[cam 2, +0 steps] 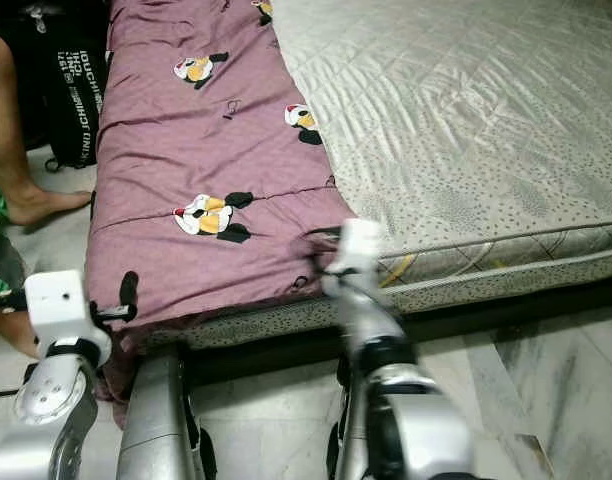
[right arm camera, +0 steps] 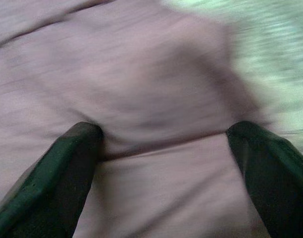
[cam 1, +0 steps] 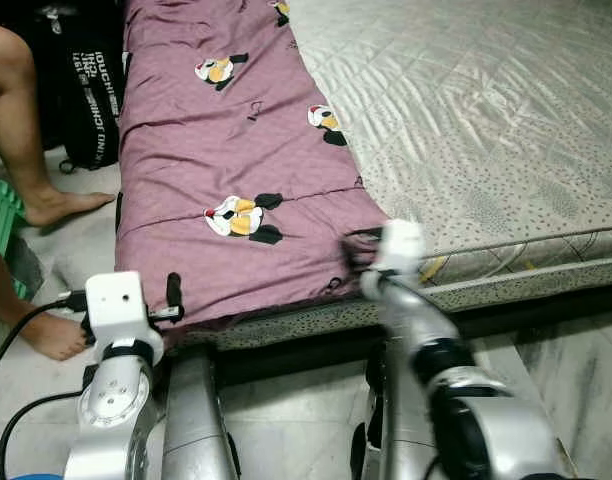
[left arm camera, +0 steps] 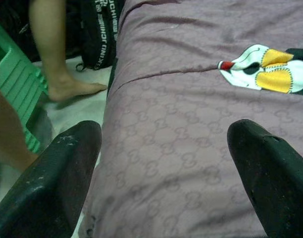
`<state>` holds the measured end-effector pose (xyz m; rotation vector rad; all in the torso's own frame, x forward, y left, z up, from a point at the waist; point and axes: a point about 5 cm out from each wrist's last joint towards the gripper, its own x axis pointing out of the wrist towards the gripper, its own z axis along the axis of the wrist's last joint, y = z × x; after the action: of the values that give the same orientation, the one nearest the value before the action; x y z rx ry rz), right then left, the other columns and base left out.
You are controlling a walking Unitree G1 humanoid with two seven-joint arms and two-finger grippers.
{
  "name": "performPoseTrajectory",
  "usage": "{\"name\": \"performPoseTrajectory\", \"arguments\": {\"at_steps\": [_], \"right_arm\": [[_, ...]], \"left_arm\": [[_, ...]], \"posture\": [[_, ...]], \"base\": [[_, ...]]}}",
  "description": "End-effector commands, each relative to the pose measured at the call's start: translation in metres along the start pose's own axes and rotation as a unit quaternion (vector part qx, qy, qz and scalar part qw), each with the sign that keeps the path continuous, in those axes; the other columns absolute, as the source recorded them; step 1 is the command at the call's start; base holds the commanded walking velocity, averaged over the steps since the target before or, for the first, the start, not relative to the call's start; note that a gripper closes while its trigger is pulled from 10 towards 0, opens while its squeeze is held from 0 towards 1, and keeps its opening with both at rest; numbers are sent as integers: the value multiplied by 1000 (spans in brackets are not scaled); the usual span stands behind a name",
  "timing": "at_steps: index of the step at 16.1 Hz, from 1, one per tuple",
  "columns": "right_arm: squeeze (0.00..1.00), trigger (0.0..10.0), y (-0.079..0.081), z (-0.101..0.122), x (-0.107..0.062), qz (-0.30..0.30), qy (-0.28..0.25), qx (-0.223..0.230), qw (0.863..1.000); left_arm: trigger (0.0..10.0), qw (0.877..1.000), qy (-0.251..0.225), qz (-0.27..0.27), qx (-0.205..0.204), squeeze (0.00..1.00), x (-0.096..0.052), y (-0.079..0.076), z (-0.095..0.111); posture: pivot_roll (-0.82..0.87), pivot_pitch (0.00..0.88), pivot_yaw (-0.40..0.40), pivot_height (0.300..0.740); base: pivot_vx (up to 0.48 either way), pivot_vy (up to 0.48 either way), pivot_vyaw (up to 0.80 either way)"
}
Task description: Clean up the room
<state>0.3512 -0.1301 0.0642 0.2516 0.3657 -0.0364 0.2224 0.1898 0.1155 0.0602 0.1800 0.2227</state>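
Here, my right gripper (cam 1: 352, 252) pressed spread fingers (right arm camera: 67, 163) into the blanket's (cam 1: 216, 160) five-o'clock corner on the bed (cam 1: 486, 140); my left gripper (cam 1: 173, 300), also spread, waited at seven o'clock, presumably for folding.

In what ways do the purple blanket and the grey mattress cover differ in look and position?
The purple blanket carries cartoon prints; the grey mattress cover shows quilted stitching with small dots. The blanket covers the robot's-left strip of the bed and hangs over the near edge; the mattress cover lies flat on the rest. The left gripper and right gripper, both open, sit at the blanket, not the mattress cover. Both lie on one bed.
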Motion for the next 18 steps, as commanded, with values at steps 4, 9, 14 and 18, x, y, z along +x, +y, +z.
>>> {"name": "performPoseTrajectory", "arguments": {"at_steps": [4,9,14,18], "right_arm": [[0,10000,-54,-10,-16,-87,-12,13,996],[0,10000,-54,15,-62,-40,-147,-50,987],[0,10000,-29,27,-94,26,-215,-85,972],[0,10000,-22,35,-101,37,-223,-97,969]], "left_arm": [[10000,1000,11,-18,5,0,7,-4,-4],[10000,1000,6,-24,-15,0,10,-12,-7],[10000,997,-10,-59,-39,0,18,-26,-1],[10000,996,-20,-73,-45,0,23,-31,2]], "posture": [[87,93,14,506],[24,55,37,506],[-12,35,59,506],[-20,25,65,541]], "base": [[0,0,0],[0,0,0],[0,0,0],[0,0,0]]}}
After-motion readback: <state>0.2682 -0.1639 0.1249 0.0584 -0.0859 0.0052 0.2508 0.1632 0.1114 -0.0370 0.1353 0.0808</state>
